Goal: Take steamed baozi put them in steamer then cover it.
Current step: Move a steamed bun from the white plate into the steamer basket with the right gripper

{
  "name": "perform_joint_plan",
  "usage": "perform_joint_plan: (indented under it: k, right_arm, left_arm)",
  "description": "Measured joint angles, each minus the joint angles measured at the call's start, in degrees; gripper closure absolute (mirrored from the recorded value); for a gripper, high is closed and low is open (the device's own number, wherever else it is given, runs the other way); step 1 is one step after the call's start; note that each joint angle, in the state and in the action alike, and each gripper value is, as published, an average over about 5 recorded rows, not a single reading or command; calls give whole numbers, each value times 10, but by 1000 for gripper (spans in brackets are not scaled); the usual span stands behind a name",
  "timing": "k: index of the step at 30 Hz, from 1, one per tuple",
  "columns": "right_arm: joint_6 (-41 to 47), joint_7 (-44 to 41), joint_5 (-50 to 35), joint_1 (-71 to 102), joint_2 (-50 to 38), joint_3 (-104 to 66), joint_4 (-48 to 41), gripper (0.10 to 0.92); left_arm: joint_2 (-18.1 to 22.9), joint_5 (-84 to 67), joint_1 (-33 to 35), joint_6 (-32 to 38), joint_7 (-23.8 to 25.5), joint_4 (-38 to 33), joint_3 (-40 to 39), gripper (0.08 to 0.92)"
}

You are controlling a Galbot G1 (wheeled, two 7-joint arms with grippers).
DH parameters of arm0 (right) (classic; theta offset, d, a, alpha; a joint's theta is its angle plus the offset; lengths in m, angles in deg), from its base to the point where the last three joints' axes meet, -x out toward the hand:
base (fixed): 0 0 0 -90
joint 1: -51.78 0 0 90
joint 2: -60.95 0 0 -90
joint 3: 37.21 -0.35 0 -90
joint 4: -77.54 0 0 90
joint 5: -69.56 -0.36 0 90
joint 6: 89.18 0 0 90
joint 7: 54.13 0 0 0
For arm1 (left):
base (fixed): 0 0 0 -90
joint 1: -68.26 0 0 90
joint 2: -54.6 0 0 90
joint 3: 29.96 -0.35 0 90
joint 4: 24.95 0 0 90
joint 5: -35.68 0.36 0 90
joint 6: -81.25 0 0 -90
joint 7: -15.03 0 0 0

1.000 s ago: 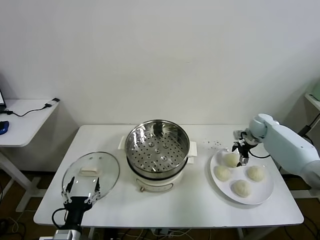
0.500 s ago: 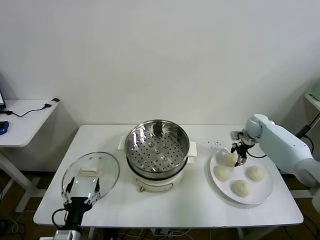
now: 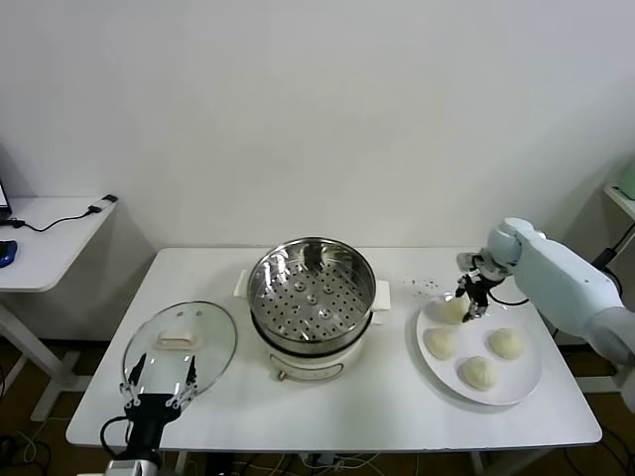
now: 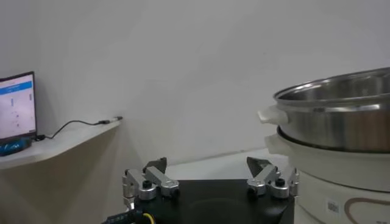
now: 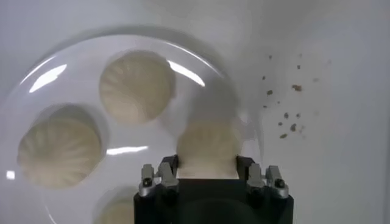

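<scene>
The right tool (image 3: pixel 470 300) is closed on one steamed baozi (image 3: pixel 448 310), the bun nearest the steamer on the white plate (image 3: pixel 516 382); in the right wrist view the same bun (image 5: pixel 207 148) is seen pinched between the two fingers (image 5: pixel 166 172). Four baozi are counted in all, every one over the plate: the gripped one, a second (image 3: pixel 441 342) just in front of it, a third (image 3: pixel 505 343) toward the bench's right edge, and a fourth (image 3: pixel 479 372) nearest the front. One steamer (image 3: pixel 313 305) stands at the middle of the bench (image 3: pixel 397 397), its perforated tray bare. One cover (image 3: pixel 181 342) lies flat on the bench to the left of the steamer, apart from it. A few dark crumbs (image 3: pixel 427 286) are scattered between steamer and plate. Bare bench surface is left in front of the steamer and between steamer and plate; the plate sits near the right edge. The left tool (image 3: pixel 159 382) is held at the front left edge, beside the cover, its fingers spread wide and holding nothing. A second table (image 3: pixel 50 243) stands to the left.
</scene>
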Motion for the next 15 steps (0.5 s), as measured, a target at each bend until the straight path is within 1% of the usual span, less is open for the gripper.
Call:
perform_joint_plan:
  k: [8,15]
  right_arm:
    - [-79,-35,-55,-139,49,95,10,396]
    - [-169,-46,-48,-218,131,129,27,390]
  left_arm:
    - [0,-1,10,3,0,-1,0,177]
    - [0,-1,19,5,0,-4,1,177]
